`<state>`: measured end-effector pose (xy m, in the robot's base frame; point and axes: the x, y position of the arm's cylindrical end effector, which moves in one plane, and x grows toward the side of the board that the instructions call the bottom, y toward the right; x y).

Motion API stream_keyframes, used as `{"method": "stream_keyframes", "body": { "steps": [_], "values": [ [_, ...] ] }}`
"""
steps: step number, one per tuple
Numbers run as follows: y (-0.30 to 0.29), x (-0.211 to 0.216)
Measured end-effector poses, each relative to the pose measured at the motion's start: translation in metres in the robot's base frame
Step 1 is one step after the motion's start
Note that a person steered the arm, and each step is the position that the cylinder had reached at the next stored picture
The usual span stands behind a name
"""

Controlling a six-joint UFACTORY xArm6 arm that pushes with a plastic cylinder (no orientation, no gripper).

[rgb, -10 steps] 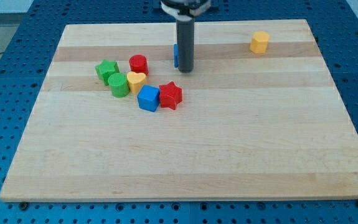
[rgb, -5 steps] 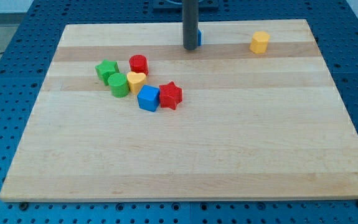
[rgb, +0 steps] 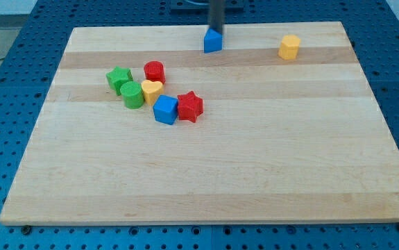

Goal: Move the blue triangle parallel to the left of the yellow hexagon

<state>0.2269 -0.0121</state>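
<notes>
The blue triangle sits near the top edge of the wooden board, left of the yellow hexagon, which is at the view's top right. They lie at about the same height, roughly a hundred pixels apart. My rod comes down from the top of the view, and my tip is just above the blue triangle, at or behind its top edge. Whether it touches the block cannot be told.
A cluster lies left of centre: a green star, a green cylinder, a red cylinder, a yellow heart, a blue cube and a red star. The wooden board sits on a blue perforated table.
The blue triangle has moved up and slightly right, from beside the rod at mid-board to near the top edge. My rod has moved toward the view's top, now behind the triangle.
</notes>
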Motion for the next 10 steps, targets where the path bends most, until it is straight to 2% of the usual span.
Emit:
{"method": "stream_keyframes", "body": {
  "steps": [1,2,3,4,5,6,9,10],
  "values": [
    [0.01,0.021],
    [-0.029,0.023],
    [-0.04,0.04],
    [0.008,0.04],
    [0.023,0.042],
    [0.014,0.091],
    [0.055,0.139],
    [0.071,0.109]
  ]
}}
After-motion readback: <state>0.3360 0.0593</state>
